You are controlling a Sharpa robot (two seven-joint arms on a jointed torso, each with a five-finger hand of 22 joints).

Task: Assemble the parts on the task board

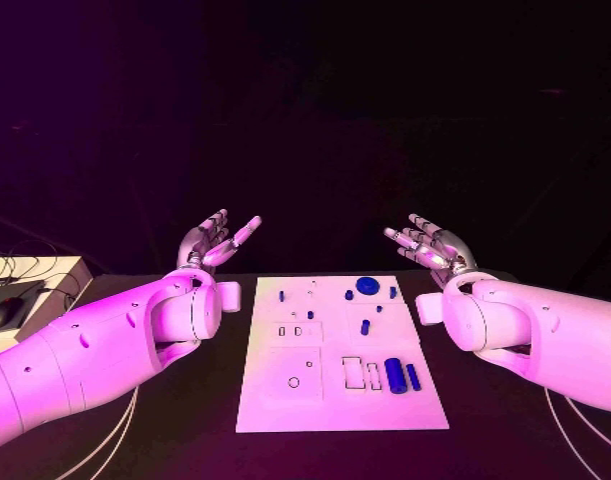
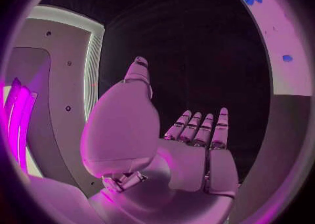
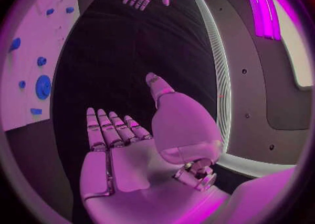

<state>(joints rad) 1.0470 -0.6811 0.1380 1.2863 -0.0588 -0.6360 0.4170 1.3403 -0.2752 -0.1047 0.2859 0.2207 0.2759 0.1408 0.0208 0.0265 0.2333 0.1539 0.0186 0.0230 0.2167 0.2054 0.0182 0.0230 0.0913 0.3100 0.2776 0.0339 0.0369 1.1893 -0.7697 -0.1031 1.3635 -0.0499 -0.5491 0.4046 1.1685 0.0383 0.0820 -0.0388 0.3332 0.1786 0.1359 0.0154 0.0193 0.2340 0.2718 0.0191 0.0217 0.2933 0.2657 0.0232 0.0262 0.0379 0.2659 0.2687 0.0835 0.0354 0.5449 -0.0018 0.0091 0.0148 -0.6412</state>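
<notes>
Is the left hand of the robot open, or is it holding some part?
Open. The left hand is raised beside the task board with fingers spread and palm bare; its wrist view shows nothing in it.

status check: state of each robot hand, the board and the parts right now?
left robot hand: open, raised, holds nothing
right robot hand: open, raised, holds nothing
task board: flat on the table between the arms, untouched
round blue part: on the board's far end
long blue part: lying on the board's near end
</notes>
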